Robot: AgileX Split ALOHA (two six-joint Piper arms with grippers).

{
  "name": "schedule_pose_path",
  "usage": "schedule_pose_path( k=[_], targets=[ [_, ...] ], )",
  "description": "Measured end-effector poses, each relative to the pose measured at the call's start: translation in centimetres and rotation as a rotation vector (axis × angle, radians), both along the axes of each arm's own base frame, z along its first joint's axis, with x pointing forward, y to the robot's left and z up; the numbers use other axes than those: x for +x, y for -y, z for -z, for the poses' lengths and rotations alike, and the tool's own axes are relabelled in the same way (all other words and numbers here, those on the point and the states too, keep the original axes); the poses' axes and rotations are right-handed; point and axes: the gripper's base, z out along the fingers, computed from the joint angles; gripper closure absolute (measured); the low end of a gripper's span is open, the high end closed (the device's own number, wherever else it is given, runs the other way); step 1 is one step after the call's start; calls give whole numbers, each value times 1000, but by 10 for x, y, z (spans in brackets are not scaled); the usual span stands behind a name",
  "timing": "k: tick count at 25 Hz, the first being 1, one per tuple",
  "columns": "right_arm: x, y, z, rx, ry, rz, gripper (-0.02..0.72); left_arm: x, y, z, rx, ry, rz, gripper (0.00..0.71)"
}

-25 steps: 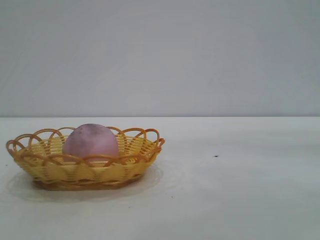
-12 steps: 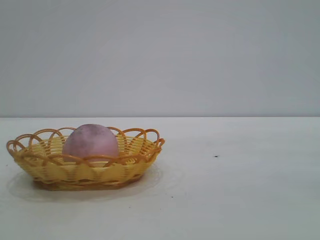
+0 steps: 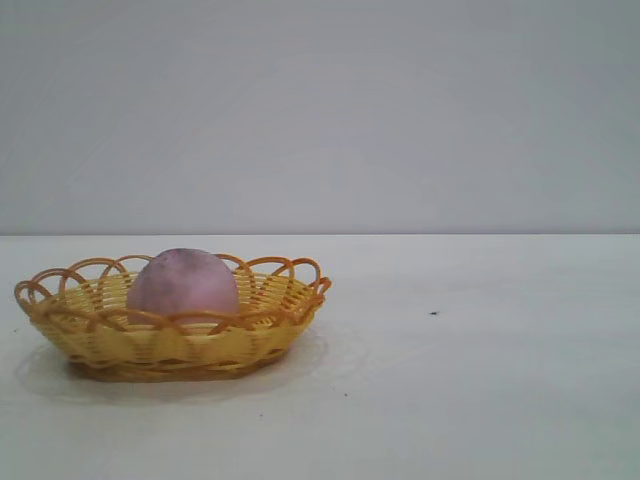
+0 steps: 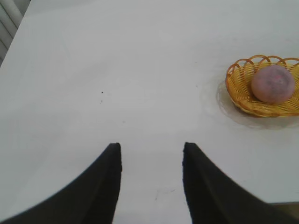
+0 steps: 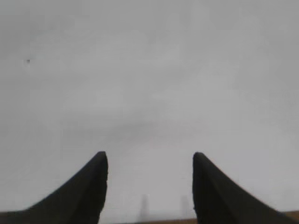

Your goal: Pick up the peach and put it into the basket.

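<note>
The pale pink-mauve peach [image 3: 183,281] lies inside the yellow wicker basket [image 3: 262,335] with an orange looped rim, at the left of the table in the exterior view. Both also show in the left wrist view, the peach [image 4: 273,83] in the basket [image 4: 238,88] far from the fingers. My left gripper [image 4: 151,148] is open and empty above bare white table, well away from the basket. My right gripper [image 5: 149,157] is open and empty over bare table. Neither gripper shows in the exterior view.
A small dark speck [image 3: 433,313] marks the white table right of the basket; it also shows in the left wrist view [image 4: 102,92] and the right wrist view [image 5: 28,61]. A grey wall stands behind the table.
</note>
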Motion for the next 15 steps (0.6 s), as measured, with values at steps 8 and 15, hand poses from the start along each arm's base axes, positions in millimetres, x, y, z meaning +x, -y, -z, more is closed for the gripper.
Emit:
schedule_pose_path(
  k=[8, 15],
  targets=[
    [-3, 0, 6, -5, -74, -20, 321, 0, 0, 0, 0, 0, 0, 436],
    [-4, 0, 6, -6, -81, -21, 321, 0, 0, 0, 0, 0, 0, 436]
  ],
)
